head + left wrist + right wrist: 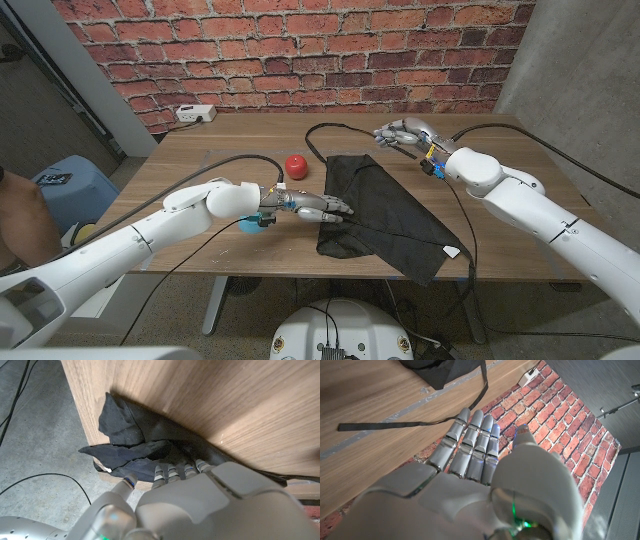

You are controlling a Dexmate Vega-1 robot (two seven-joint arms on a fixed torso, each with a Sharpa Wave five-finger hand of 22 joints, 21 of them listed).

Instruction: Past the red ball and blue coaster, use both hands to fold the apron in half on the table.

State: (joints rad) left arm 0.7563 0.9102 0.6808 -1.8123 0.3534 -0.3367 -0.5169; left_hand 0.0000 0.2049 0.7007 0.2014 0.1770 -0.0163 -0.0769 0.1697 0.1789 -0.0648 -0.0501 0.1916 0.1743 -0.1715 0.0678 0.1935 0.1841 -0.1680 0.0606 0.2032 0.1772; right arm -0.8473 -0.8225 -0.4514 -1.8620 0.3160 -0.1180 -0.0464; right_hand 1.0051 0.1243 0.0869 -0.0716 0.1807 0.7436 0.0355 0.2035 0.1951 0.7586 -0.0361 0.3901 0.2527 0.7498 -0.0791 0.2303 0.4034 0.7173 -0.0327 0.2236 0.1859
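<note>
Apron [385, 210] lies dark and rumpled mid-table, right of centre, one corner hanging over the near edge of the table [200, 180]. My left hand [312, 207] reaches in from the left, fingers stretched out together, tips at the apron's left edge — touching the cloth, by the left wrist view, where my fingertips [172, 471] sit against the folds of the apron [135, 445]. No pinch visible there; I can't tell whether anything is held under the palm. My right hand [403, 134] hovers past the apron's far right corner, near the back of the table, clear of the cloth, holding nothing. In the right wrist view its fingers [470, 445] are partly curled and side by side, with the apron strap [410, 422] running across the wood beyond them. Red ball [295, 165] sits just left of the apron's far corner — blue coaster [248, 224] peeks out under my left wrist.
</note>
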